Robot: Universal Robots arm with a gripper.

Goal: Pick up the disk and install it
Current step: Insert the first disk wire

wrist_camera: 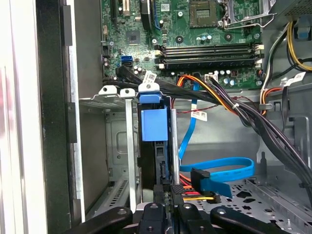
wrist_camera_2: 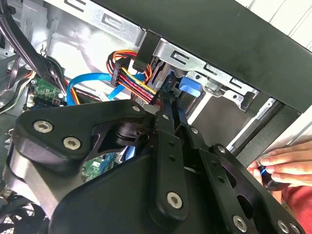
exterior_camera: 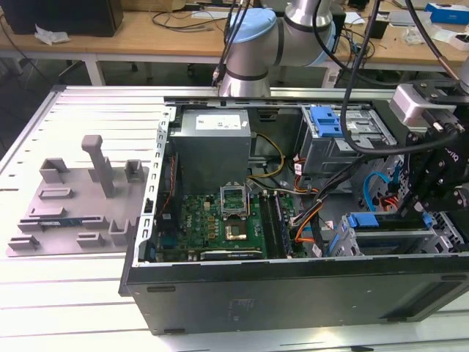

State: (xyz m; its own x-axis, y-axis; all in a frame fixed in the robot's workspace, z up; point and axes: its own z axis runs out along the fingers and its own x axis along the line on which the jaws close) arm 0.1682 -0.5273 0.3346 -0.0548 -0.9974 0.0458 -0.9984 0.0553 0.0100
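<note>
Disk (wrist_camera: 155, 127) sits on edge in drive cage (wrist_camera: 114, 146) slot inside computer case (exterior_camera: 293, 293), blue bracket outward. Hand (wrist_camera: 168, 195) clenched on disk's rear edge, likely steadying it along cage rails. Person's fingers (wrist_camera_2: 282, 165) rest at case edge.

I see my arm (exterior_camera: 253, 44) reach from the far edge of the table down into the open computer case (exterior_camera: 220, 293), its gripper (wrist_camera: 168, 195) low at the case's near wall, black fingers (wrist_camera_2: 168, 126) drawn nearly together, while a person's hand (wrist_camera_2: 280, 165) rests close beside.
</note>
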